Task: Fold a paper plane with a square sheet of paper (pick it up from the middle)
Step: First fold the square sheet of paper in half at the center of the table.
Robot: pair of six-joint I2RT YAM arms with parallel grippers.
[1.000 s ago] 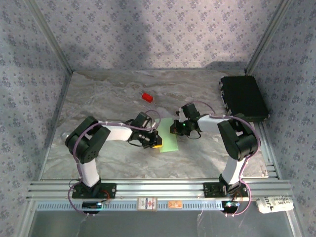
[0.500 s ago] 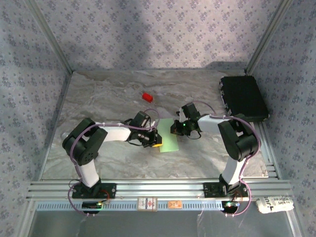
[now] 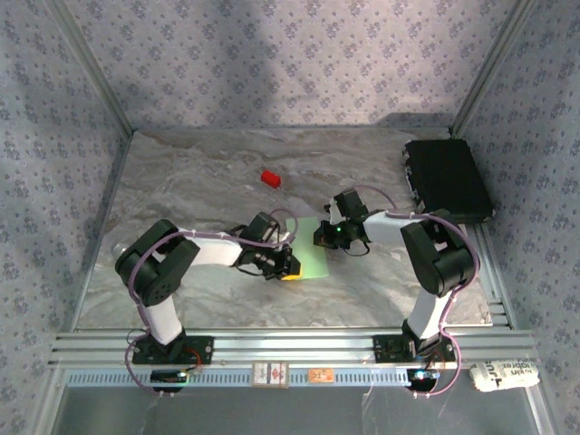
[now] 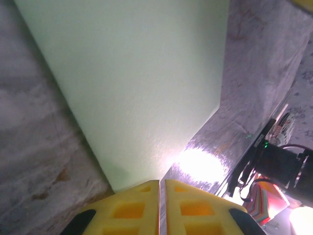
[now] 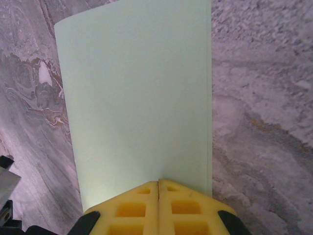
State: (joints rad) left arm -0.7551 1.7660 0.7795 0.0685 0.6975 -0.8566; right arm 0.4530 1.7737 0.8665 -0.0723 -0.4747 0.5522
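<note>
So nearest the bases, the left end effector (image 3: 288,265) has its yellow fingers (image 4: 129,208) pressed together, pinching the near-left corner of the paper (image 3: 311,258). The paper sits flat on the marble table (image 3: 190,181), about mid-table between the two arms. It's pale green, smooth, and folded into a tall rectangle rather than a square. From the right wrist you can see two layers along one long edge of it (image 5: 137,98). The right end effector (image 3: 324,237) is clamped shut on the right-hand edge. Further back there's a small red block (image 3: 270,178), well apart, and a black case (image 3: 447,178) in the far right corner.
</note>
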